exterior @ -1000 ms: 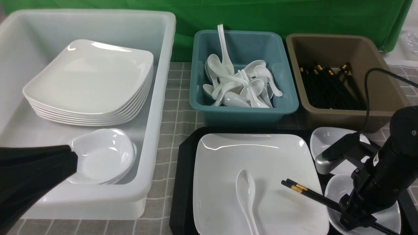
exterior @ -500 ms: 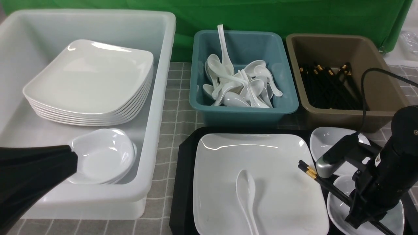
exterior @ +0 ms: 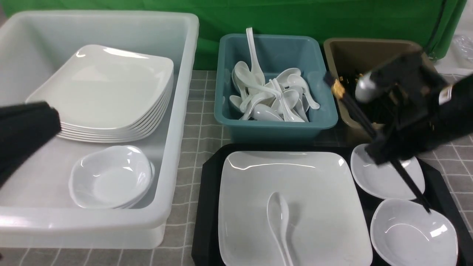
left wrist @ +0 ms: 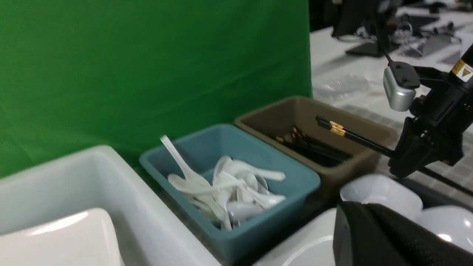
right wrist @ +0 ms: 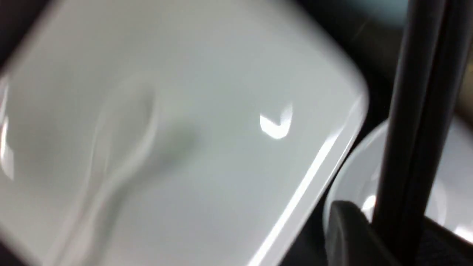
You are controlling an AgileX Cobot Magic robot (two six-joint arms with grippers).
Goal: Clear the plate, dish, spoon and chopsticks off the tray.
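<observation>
- Black tray [exterior: 207,192]: lower centre and right of the front view, on the grey-checked worktop [exterior: 196,122].
- White square plate [exterior: 295,177]: flat on the tray, filling its left part.
- White spoon [exterior: 279,218]: lying on the plate at lower middle, with its handle running off the bottom edge of the frame.
- Black chopsticks [exterior: 354,112], gold-banded: off the tray and in the air at right of centre. They slant, gold ends up-left before the brown bin [exterior: 343,55], thin ends down-right over the small dishes [exterior: 384,177].
- Right hand [exterior: 386,147]: motion-blurred, clamped narrow on the chopsticks partway along.
- Left hand [exterior: 37,123]: left edge of the frame, over the white tub [exterior: 177,111], jaws closed together.
- Small dishes, two: on the tray right of the plate, one above the other in the frame.
- Teal bin [exterior: 275,125]: upper centre, holding a heap of white spoons.
- Brown bin: upper right, black chopsticks inside.
- White tub: left half, holding stacked plates and small dishes.
</observation>
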